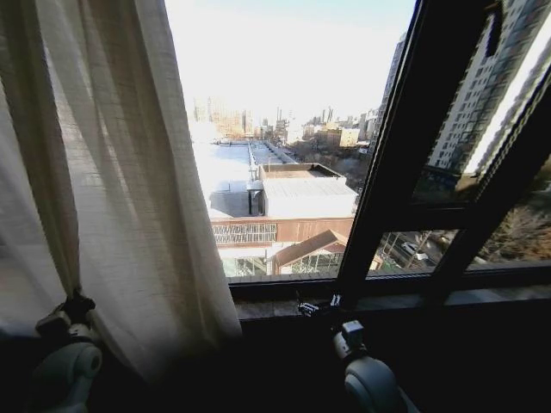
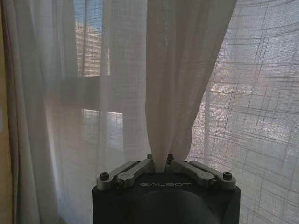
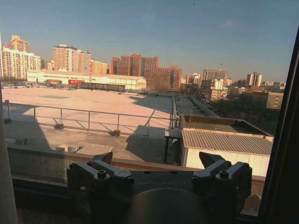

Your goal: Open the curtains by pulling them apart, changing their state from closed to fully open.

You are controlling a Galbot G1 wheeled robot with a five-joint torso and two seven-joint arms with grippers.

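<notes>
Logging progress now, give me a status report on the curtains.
Left gripper shut on curtain, bunched at left. Right gripper open, empty, at the window sill. Nothing in the way.

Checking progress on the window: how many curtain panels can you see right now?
1. A single curtain panel hangs at the left of the window, its fabric pinched in the left gripper. The right gripper sits open by the sill, holding nothing. A second panel may be out of frame.

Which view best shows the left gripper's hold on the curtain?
The left wrist view: the left gripper is shut on a bunched fold of curtain. The head view shows that grip small at the lower left; the right wrist view catches a sliver of fabric at one edge.
</notes>
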